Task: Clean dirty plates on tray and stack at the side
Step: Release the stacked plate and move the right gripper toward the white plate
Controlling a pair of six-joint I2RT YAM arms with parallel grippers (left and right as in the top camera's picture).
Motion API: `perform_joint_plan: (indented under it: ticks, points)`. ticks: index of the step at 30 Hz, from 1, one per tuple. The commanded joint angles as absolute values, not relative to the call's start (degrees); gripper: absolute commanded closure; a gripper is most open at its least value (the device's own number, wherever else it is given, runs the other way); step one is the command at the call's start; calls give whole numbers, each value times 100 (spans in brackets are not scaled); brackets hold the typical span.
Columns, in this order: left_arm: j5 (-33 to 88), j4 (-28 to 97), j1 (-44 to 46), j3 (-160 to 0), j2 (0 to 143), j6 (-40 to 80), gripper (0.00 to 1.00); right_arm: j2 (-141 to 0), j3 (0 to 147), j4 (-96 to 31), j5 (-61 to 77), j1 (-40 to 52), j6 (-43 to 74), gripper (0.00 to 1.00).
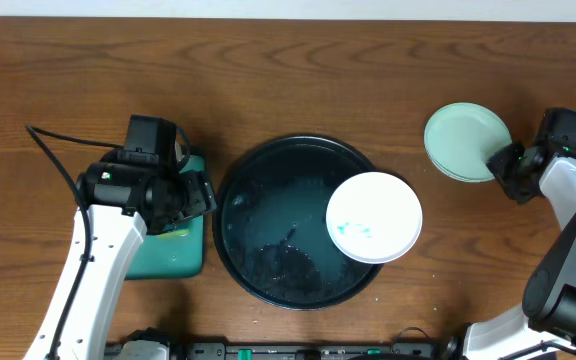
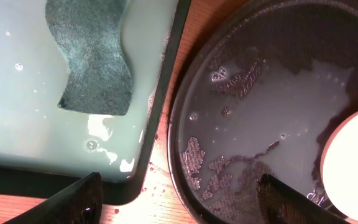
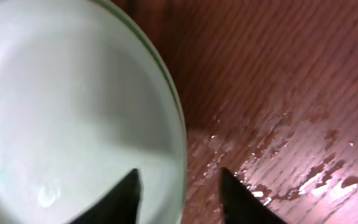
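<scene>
Black fingers of the right gripper are seen parted astride the rim of the mint-green plates, which are stacked on the table, right of the black tray; no grip is judged. The left gripper is spread wide over the teal tray corner. A white plate, teal-smeared, lies at the black tray's right edge. It is judged stiff, light, wet-slippery and chippable, and is best taken by the rim.

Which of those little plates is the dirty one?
The white plate, lying at the right edge of the big black tray. It has teal smears on its face. The pale green plate off to the right on the wooden table looks clean.
</scene>
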State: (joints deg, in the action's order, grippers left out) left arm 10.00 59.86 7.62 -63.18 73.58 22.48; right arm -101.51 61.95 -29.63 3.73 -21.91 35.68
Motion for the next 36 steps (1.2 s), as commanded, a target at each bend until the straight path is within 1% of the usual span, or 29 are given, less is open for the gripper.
perform_joint_plan:
  ticks: [1,4,9,10,12,13,16,17,18,19,20,22,23,27,29,32,33,35,36]
  points:
    - [987,6016,775,-6285,7376,2233,21,-10106,6420,-3039,803,-2202,3212,59]
    - [987,6016,775,-6285,7376,2233,21,-10014,6685,-3306,849,-2171,3168,60]
    - [987,6016,775,-6285,7376,2233,20,-9533,7382,-3911,849,-1922,2550,58]
    - [987,6016,775,-6285,7376,2233,21,-9400,7509,-4025,854,-1837,2383,56]
    - [987,6016,775,-6285,7376,2233,21,-9096,7671,-4156,1004,-1636,1907,46]
    - [987,6016,775,-6285,7376,2233,21,-8938,7706,-4217,1090,-1522,1686,43]
    - [987,6016,775,-6285,7376,2235,21,-8508,7708,-4388,1098,-1170,1559,55]
    - [987,6016,775,-6285,7376,2235,20,-8405,7708,-4460,1109,-1063,1573,54]
    - [987,6016,775,-6285,7376,2235,21,-8322,7706,-4519,1216,-958,1627,38]
    - [987,6018,775,-6285,7376,2235,21,-8270,7706,-4569,1448,-858,1601,16]
    - [987,6020,775,-6285,7376,2233,20,-8239,7706,-4637,1730,-770,1470,11]
    - [987,6023,775,-6285,7376,2233,21,-8241,7703,-4823,2161,-609,1299,15]
    - [987,6023,775,-6285,7376,2233,21,-8270,7701,-4989,2158,-521,1326,19]
    - [987,6020,775,-6285,7376,2233,21,-8407,7607,-5454,2029,-309,1323,19]
    - [987,6020,775,-6285,7376,2233,20,-8512,7498,-5575,1881,-252,1326,23]
    - [987,6023,775,-6285,7376,2233,21,-8713,7251,-5690,1802,-224,1323,24]
    - [987,6023,775,-6285,7376,2233,20,-8783,7131,-5677,1804,-224,1323,26]
    - [987,6020,775,-6285,7376,2233,21,-8927,6886,-5590,1806,-213,1323,35]
    - [987,6023,775,-6285,7376,2233,21,-8986,6764,-5520,1806,-209,1321,38]
